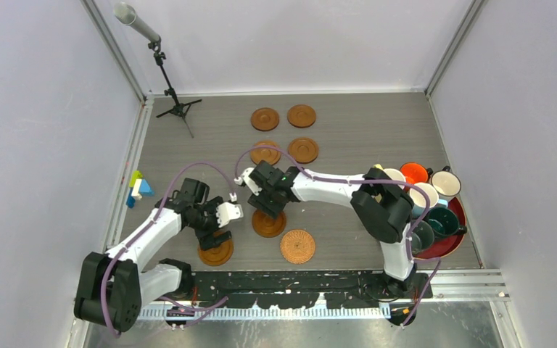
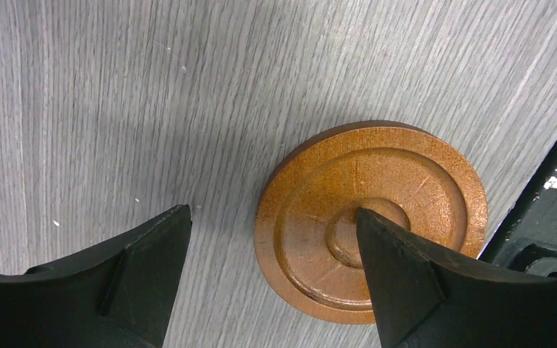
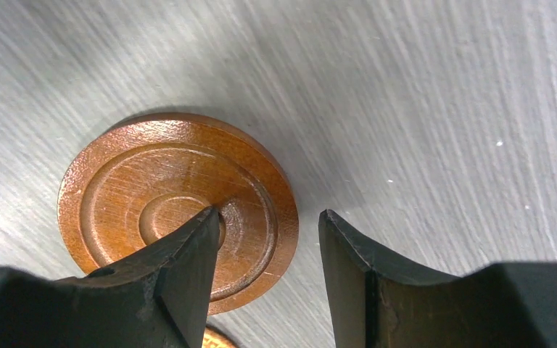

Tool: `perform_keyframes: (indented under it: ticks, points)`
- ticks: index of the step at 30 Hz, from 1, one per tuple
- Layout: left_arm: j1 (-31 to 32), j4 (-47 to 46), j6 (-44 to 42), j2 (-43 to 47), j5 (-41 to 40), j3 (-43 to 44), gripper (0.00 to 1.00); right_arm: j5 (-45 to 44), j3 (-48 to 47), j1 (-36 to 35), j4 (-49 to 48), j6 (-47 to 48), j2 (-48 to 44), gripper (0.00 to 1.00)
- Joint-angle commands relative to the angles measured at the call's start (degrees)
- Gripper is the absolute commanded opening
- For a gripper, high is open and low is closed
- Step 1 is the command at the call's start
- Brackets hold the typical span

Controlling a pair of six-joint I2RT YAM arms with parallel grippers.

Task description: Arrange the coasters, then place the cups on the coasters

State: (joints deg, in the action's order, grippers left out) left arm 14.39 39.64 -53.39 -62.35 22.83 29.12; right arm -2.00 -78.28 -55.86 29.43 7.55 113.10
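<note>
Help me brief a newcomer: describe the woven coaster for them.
Start at the table's near edge, by the black rail. The woven coaster lies there, rightmost in the front row. Unlike its smooth wooden neighbours, it is braided.

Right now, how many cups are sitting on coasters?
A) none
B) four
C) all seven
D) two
A: the cups are all bunched at the red tray by the table's right edge, while the coasters lie bare, with no cup on any of them.
</note>
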Motion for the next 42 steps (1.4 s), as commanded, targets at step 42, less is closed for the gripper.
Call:
perform_keyframes:
  ticks: [42]
  points:
    - [15.0, -18.2, 22.8, -41.8, -7.4, 33.8, 0.56, 0.4, 14.3, 23.1, -0.8, 9.7, -7.4, 0.52]
